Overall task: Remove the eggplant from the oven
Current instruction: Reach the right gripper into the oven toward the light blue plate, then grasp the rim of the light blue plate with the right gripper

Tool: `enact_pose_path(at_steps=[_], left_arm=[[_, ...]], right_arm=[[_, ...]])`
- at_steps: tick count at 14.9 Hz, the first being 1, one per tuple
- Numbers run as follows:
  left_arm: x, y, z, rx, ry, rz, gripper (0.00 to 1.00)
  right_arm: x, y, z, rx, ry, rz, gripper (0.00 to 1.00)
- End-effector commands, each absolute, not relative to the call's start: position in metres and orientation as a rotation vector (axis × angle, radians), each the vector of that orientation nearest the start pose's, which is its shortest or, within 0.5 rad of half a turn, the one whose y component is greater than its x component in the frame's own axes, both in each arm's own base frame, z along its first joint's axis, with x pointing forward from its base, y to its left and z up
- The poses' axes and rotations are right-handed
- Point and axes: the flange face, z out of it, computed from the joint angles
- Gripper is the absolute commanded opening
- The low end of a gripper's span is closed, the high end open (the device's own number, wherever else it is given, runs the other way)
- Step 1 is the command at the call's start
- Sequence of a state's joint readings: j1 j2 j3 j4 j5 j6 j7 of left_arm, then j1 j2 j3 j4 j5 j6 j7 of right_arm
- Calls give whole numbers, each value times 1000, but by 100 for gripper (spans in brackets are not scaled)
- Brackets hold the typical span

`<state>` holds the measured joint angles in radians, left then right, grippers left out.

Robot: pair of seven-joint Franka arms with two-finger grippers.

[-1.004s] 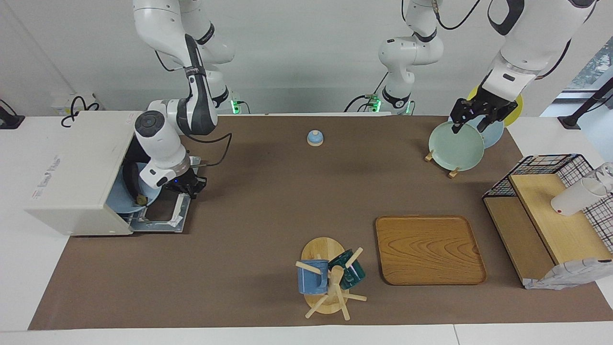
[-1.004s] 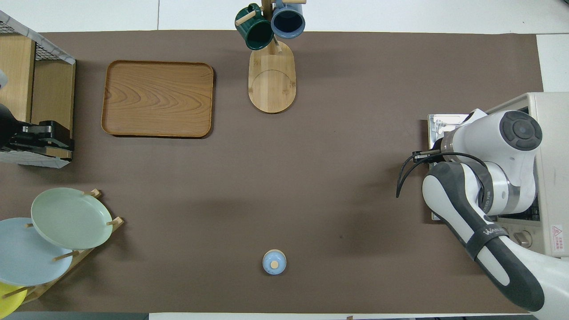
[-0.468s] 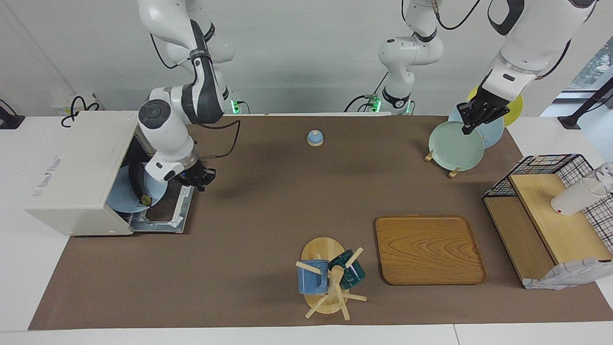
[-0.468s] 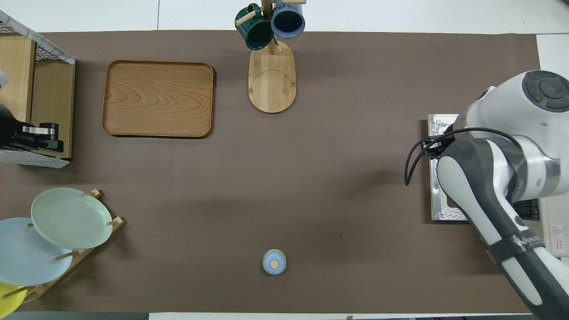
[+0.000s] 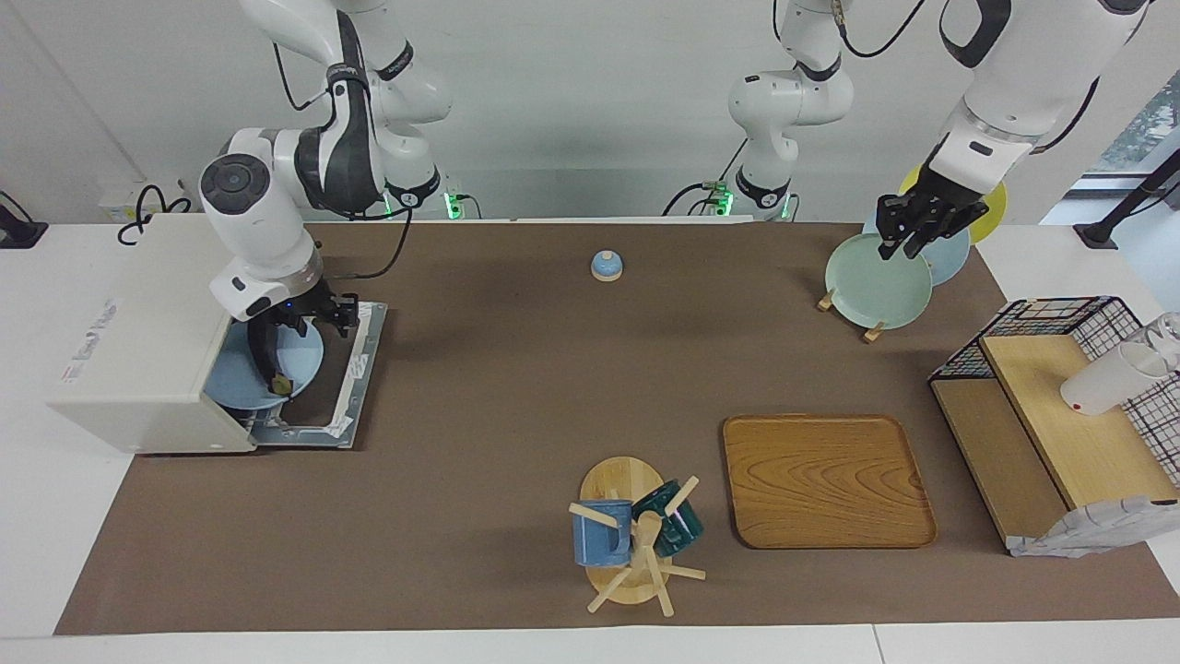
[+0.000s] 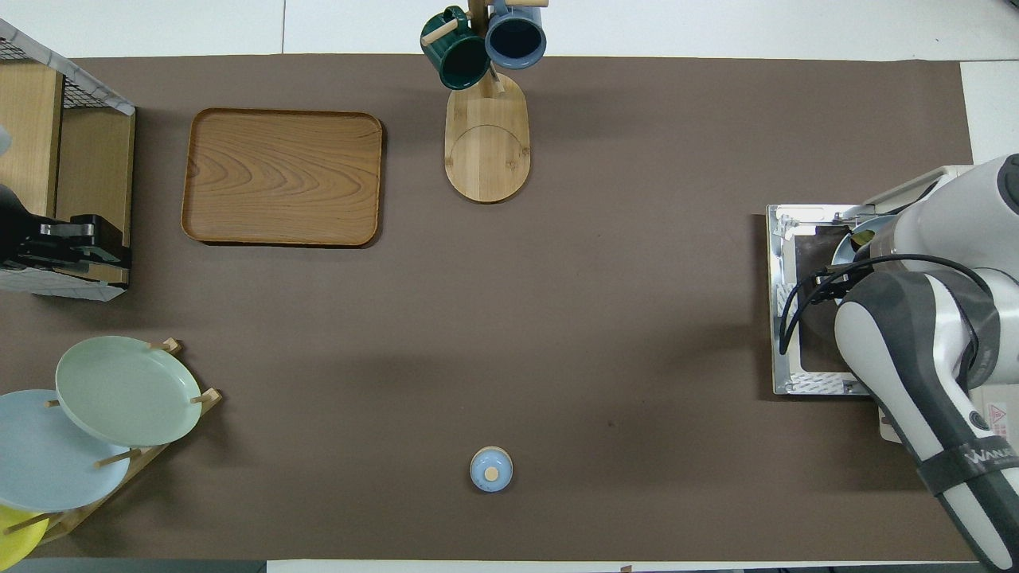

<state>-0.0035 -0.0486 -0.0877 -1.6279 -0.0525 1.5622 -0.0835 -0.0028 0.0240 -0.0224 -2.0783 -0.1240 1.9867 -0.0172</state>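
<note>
**Eggplant on a plate at the oven's open mouth, right gripper above it**

Facing view: the off-white oven (image 5: 138, 341) stands at the right arm's end of the table, its door (image 5: 346, 378) dropped flat onto the brown mat. A pale blue plate (image 5: 263, 373) sits in the oven's mouth, partly out over the door, and the dark eggplant (image 5: 265, 355) lies on it, its stem tip pointing away from the robots. The right gripper (image 5: 309, 318) hangs just over the part of the plate nearer the robots; I cannot tell whether its claw is spread or pinching, and nothing appears to be held in it. The left gripper (image 5: 908, 231) hovers over the green plate (image 5: 876, 281) in the plate rack at the left arm's end; its claw looks parted and holds nothing.

Overhead view: the right arm covers most of the oven (image 6: 983, 263). The open door (image 6: 796, 318) shows beside it, and a sliver of the blue plate (image 6: 848, 243) peeks out from under the arm. The eggplant and the right gripper are partly hidden here. The left gripper (image 6: 76, 247) shows as a dark block over the wire rack (image 6: 48, 103); its claw state cannot be told here. A wooden tray (image 6: 283, 175), a mug tree (image 6: 486, 119) and a small blue lid (image 6: 491, 469) stand on the mat.
</note>
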Motion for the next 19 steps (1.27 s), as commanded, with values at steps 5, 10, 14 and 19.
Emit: enact_pose_path(at_steps=[5,10,14,19], left_arm=[[537,-51,623,-3208,-6,16,100],[535,-51,615,-3208,-9,-28,100],[535,-51,611,-3213,-15,-57,100],[525,-51,594,-3213,-16,-30,100]], right_arm=[[515,-41,380,-3242,-284,112,64],[511,-42,371,-3241,-318,77,44],[509,-49,366,-3235,-366,49,36],[510,-46,367,-3283,-517,59,0]])
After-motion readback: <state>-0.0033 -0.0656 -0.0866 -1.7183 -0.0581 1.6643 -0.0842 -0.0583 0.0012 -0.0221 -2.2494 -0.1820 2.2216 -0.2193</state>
